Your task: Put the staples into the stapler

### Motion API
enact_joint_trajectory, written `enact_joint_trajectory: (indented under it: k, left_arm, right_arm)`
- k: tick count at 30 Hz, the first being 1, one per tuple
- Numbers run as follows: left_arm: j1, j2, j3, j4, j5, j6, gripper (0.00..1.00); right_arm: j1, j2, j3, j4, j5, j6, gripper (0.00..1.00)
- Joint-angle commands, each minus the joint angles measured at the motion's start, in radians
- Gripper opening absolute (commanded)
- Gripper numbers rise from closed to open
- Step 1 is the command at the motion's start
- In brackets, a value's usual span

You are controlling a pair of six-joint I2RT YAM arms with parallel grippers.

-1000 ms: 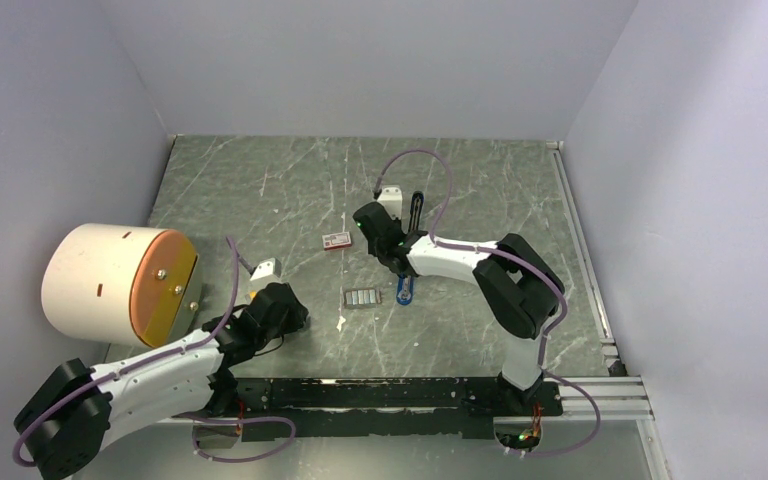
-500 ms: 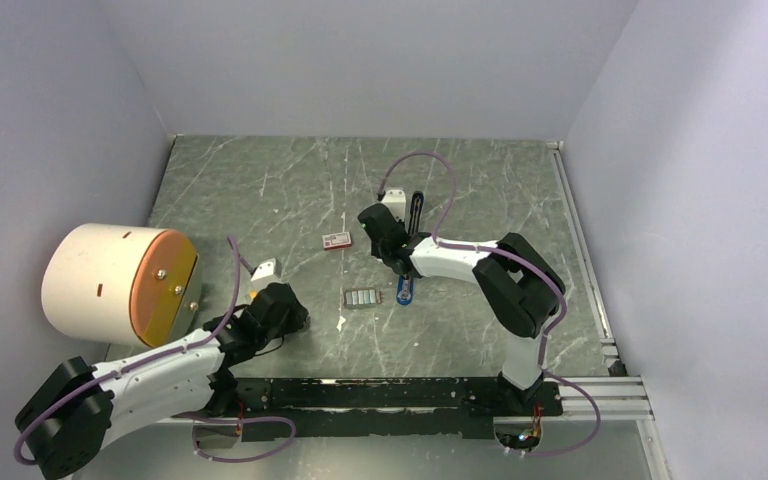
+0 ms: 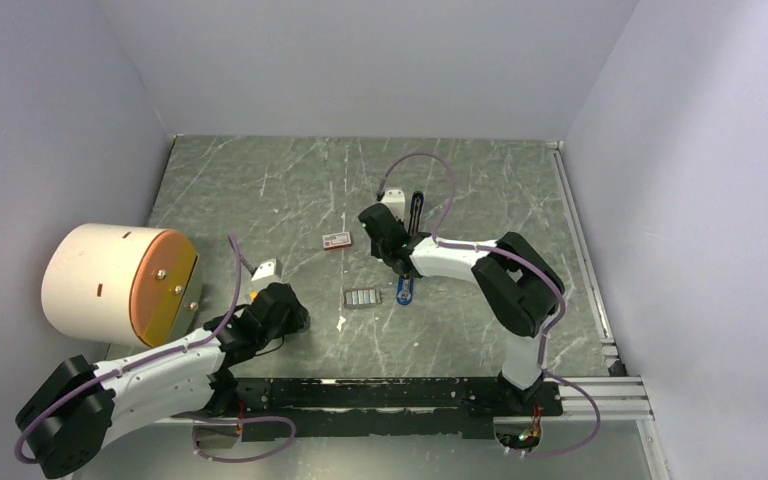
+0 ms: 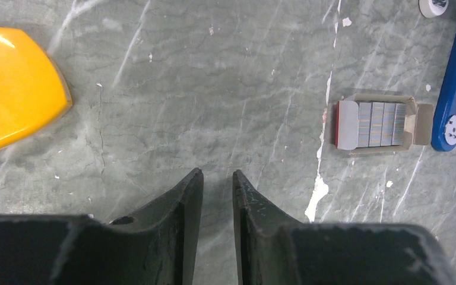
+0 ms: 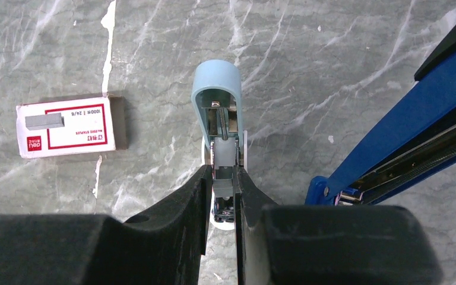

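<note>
Red-and-white box, "deli", "24/6", "1000"; right hand tight on small grey staple strip; left hand slightly ajar

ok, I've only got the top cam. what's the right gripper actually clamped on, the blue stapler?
Observer: No. In the right wrist view the right gripper is shut on a small grey staple strip, over the open pale blue stapler. The dark blue stapler lies off to its side, not gripped.
Operator: and the staples, loose on the table?
Observer: Not loose. In the left wrist view the staples sit as strips side by side in an open cardboard tray, next to the dark blue stapler's end.
</note>
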Motion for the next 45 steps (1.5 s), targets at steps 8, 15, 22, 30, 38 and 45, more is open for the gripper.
enact_joint_trajectory:
  k: [8, 15, 22, 30, 38, 45]
  left_arm:
    - [0.005, 0.006, 0.029, 0.036, 0.009, -0.001, 0.31]
    - [0.005, 0.005, 0.027, 0.035, 0.008, -0.002, 0.31]
    - [0.005, 0.0, 0.025, 0.031, 0.008, -0.003, 0.31]
    - [0.005, 0.0, 0.022, 0.034, 0.008, -0.005, 0.31]
    - [0.006, -0.002, 0.021, 0.032, 0.008, -0.006, 0.31]
    - [0.005, -0.002, 0.02, 0.032, 0.008, -0.008, 0.31]
  right_arm:
    - [-0.01, 0.021, -0.016, 0.028, 0.008, -0.009, 0.21]
    - [-0.01, 0.02, -0.019, 0.028, -0.005, -0.007, 0.21]
    - [-0.01, 0.001, -0.041, 0.029, -0.019, -0.01, 0.22]
    - [-0.01, -0.019, -0.055, 0.026, -0.023, -0.012, 0.21]
    - [-0.01, -0.037, -0.062, 0.02, -0.033, -0.016, 0.22]
    - [-0.01, -0.039, -0.059, 0.015, -0.038, -0.021, 0.22]
